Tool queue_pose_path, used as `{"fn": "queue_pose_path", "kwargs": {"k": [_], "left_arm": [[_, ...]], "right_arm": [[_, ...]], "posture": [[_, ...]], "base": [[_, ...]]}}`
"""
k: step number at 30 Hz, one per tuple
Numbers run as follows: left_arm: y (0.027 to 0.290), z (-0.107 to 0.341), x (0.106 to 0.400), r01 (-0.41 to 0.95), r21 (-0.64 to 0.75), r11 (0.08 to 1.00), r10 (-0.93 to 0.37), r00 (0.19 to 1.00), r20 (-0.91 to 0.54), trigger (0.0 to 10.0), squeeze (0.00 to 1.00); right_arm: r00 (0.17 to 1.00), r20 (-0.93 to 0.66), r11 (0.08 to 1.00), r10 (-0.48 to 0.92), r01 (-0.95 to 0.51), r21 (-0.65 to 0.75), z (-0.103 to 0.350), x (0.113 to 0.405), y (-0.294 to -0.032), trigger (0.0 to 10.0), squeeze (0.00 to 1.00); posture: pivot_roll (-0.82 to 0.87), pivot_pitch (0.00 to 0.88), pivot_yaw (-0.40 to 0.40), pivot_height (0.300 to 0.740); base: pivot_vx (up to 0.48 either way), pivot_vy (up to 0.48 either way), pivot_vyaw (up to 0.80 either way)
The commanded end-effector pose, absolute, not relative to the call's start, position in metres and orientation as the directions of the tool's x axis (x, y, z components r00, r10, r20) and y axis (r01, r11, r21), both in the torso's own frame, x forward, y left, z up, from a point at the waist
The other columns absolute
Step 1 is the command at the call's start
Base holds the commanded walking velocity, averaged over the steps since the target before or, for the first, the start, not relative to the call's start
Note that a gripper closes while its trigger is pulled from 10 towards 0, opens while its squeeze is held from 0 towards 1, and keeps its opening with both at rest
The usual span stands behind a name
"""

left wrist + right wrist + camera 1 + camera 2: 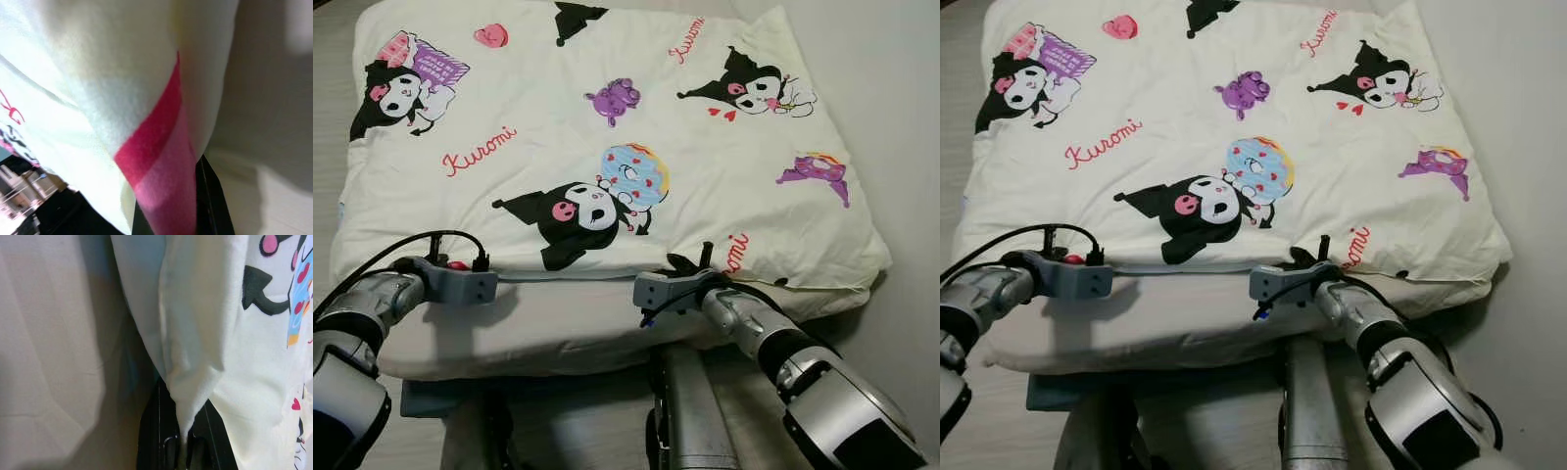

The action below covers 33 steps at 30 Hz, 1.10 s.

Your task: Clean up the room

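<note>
Both grippers at near edge of printed blanket, spread on bed.

Left gripper [460, 262] and right gripper [697, 262] each pinch the blanket [607, 137] hem between black fingers [161, 440], apparently for straightening or folding.

- Pale beige mattress [558, 333], front edge bare and lightly wrinkled, in shadow near the middle.
- Grey-blue flat piece [431, 397], just under the front left corner of the mattress.
- Light grey floor [328, 117], along the mattress's left edge.

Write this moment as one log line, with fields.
left gripper: shut on blanket | right gripper: shut on blanket | blanket: cream, cartoon print, near edge pinched | bed: underneath
</note>
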<state>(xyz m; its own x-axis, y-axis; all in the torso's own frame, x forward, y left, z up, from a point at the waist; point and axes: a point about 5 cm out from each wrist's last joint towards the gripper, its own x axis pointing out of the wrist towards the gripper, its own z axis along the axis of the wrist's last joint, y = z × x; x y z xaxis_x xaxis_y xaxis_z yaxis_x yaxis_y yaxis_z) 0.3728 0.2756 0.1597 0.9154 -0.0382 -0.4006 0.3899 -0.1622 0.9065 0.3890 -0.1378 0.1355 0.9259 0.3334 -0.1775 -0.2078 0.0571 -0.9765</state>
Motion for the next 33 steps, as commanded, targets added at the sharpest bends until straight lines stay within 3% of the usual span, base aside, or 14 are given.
{"fn": "queue_pose_path", "kwargs": {"k": [1,5,13,16,19,21,26,27,28,31,33], "left_arm": [[0.292,0.145,0.359,0.524,0.837,-0.160,0.004,0.848,-0.530,0.0,0.00],[0.291,0.146,0.358,0.578,0.799,-0.166,-0.008,0.809,-0.587,0.0,0.00],[0.279,0.147,0.353,0.749,0.659,-0.066,-0.142,0.647,-0.749,0.0,0.00],[0.272,0.143,0.346,0.838,0.543,-0.048,-0.234,0.519,-0.822,0.0,0.00],[0.270,0.141,0.343,0.863,0.502,-0.055,-0.256,0.474,-0.842,0.0,0.00],[0.265,0.136,0.335,0.921,0.382,-0.074,-0.302,0.345,-0.889,0.0,0.00],[0.263,0.134,0.329,0.950,0.295,-0.101,-0.320,0.250,-0.914,0.0,0.00],[0.264,0.133,0.324,0.964,0.237,-0.123,-0.316,0.188,-0.930,0.0,0.00],[0.264,0.133,0.324,0.964,0.237,-0.123,-0.316,0.188,-0.930,0.0,0.00],[0.265,0.132,0.305,0.982,0.085,-0.169,-0.320,0.027,-0.947,0.0,0.00],[0.265,0.133,0.299,0.982,0.047,-0.181,-0.319,-0.014,-0.948,0.0,0.00]], "right_arm": [[0.909,-0.200,0.033,0.366,-0.227,-0.973,0.135,0.388,-0.137,10.0,0.00],[0.899,-0.214,0.026,0.383,-0.242,-0.970,0.135,0.387,-0.138,10.0,0.00],[0.879,-0.248,0.023,0.408,-0.281,-0.959,0.135,0.384,-0.145,10.0,0.00],[0.876,-0.262,0.020,0.405,-0.295,-0.955,0.132,0.383,-0.148,10.0,0.00],[0.875,-0.265,0.020,0.404,-0.298,-0.954,0.132,0.383,-0.149,10.0,0.00],[0.873,-0.270,0.022,0.406,-0.305,-0.952,0.132,0.382,-0.151,10.0,0.00],[0.866,-0.279,0.026,0.414,-0.317,-0.948,0.132,0.382,-0.151,10.0,0.00],[0.859,-0.287,0.026,0.423,-0.328,-0.944,0.132,0.382,-0.151,10.0,0.00],[0.859,-0.287,0.026,0.423,-0.328,-0.944,0.132,0.382,-0.151,10.0,0.00],[0.842,-0.305,0.018,0.445,-0.349,-0.937,0.130,0.379,-0.151,10.0,0.00],[0.838,-0.310,0.015,0.449,-0.354,-0.935,0.129,0.378,-0.151,10.0,0.00]], "posture": [[-0.04,0.440,-0.014,0.537],[-0.04,0.438,-0.013,0.537],[-0.02,0.430,-0.004,0.537],[-0.02,0.427,0.000,0.537],[-0.02,0.427,0.001,0.537],[-0.02,0.426,0.004,0.537],[-0.01,0.425,0.008,0.537],[-0.02,0.426,0.007,0.537],[-0.02,0.426,0.007,0.537],[-0.02,0.427,0.009,0.537],[-0.01,0.427,0.008,0.537]], "base": [[0.000,0.000,0.00],[0.000,0.000,0.00],[0.000,0.000,0.00],[0.000,0.000,0.00],[0.000,0.000,0.00],[0.000,0.000,0.00],[0.000,0.000,0.00],[0.000,0.000,0.00],[0.000,0.000,0.00],[0.000,0.000,0.00],[0.000,0.000,0.00]]}}
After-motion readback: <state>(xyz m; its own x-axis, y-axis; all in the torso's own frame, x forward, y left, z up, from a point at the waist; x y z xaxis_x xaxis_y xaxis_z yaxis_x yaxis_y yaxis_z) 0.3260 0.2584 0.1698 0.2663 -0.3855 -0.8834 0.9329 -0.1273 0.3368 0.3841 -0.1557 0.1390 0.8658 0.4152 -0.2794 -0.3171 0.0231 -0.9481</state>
